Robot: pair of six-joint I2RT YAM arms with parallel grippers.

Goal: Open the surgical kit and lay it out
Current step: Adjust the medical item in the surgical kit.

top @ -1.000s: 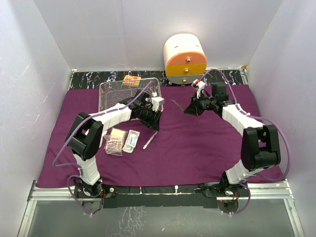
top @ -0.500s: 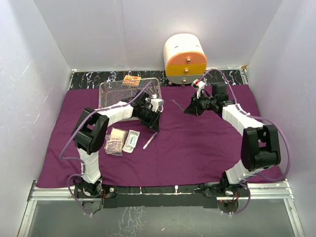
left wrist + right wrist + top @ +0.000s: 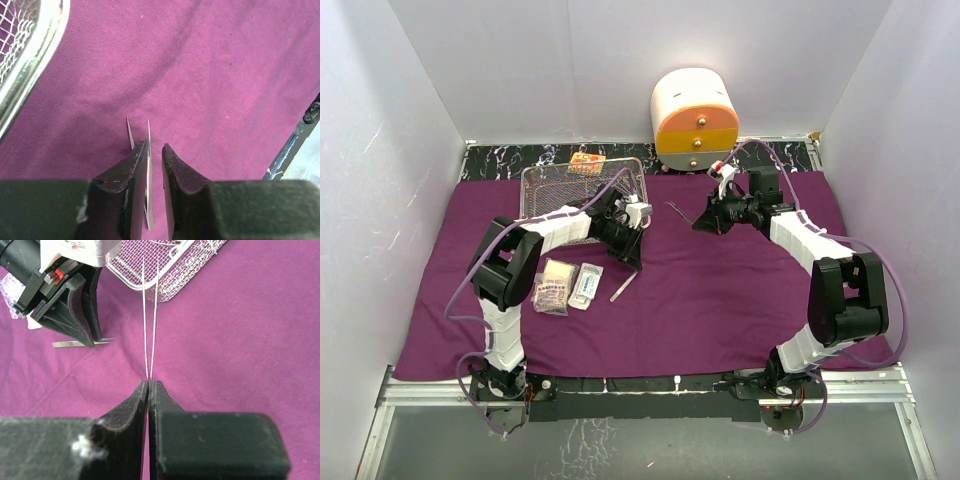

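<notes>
The purple cloth (image 3: 720, 290) lies spread over the table. The silver mesh tray (image 3: 535, 205) sits at the back left; its rim shows in the left wrist view (image 3: 35, 60) and the right wrist view (image 3: 172, 287). Flat tweezers (image 3: 623, 285) lie on the cloth. My left gripper (image 3: 636, 258) stands low over their tip end, jaws a little apart, the tweezers (image 3: 148, 132) between them beside the left finger. My right gripper (image 3: 702, 222) is shut on thin metal forceps (image 3: 150, 315), whose two thin arms point toward the tray. Two small packets (image 3: 555, 283) lie left of the tweezers.
The white-and-orange drawer cabinet (image 3: 695, 118) stands at the back, right of the tray. An orange packet (image 3: 586, 160) lies at the tray's far side. White walls close in the left, back and right. My left gripper's fingers (image 3: 75, 310) show close in the right wrist view.
My left arm's elbow has swung in a little to the right while its gripper stays over the tweezers. The tweezers, the packets and the right arm have not moved.
</notes>
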